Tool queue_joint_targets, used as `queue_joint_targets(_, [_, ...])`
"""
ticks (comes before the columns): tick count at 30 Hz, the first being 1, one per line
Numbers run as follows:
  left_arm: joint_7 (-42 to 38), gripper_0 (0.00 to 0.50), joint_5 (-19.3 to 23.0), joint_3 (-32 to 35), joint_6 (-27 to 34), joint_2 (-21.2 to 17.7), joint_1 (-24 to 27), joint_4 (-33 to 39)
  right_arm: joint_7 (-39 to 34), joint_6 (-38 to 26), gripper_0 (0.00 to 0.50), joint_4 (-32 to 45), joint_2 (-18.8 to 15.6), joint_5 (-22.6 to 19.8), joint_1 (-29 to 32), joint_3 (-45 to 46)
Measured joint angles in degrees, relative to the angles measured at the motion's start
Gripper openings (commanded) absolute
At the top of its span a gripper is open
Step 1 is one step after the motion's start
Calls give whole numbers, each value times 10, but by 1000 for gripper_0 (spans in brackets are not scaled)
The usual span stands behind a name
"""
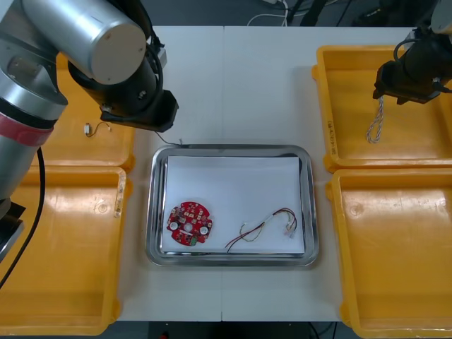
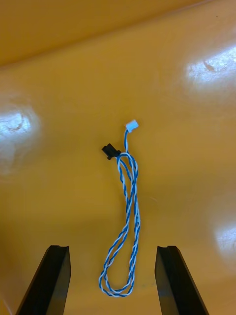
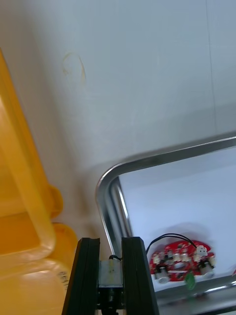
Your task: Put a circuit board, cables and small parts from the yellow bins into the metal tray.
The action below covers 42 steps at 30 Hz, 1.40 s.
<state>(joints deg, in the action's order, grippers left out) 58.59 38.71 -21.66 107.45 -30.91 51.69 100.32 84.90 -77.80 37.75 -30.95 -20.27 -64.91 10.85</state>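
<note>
- Presently, the right gripper (image 2: 112,252) is held wide over the far right yellow bin (image 1: 417,148). The twisted blue and white cable (image 2: 124,221) lies on the bin floor, between the fingers.
- A straight descent is advised, so that both strands of the loop are caught together.
- The left gripper (image 3: 110,242) is clamped narrow on a small metal part (image 3: 110,273), just outside a corner of the metal tray (image 3: 162,156).
- The rim should be cleared before release. The red circuit board (image 3: 182,257) and the red and yellow cable (image 1: 268,224), lying inside, are best avoided.
</note>
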Motion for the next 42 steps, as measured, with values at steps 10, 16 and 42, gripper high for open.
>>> queue_joint_targets(10, [-113, 0, -12, -85, -34, 11, 0, 0, 0, 48, 500, -40, 0, 2, 0, 0])
queue_joint_targets(16, [-113, 0, -14, -117, -51, 11, 0, -3, 0, 79, 500, -57, 0, 2, 0, 0])
queue_joint_targets(42, [-113, 0, -20, -180, -147, 25, -4, -73, 0, 135, 500, -120, 18, 3, -2, 0])
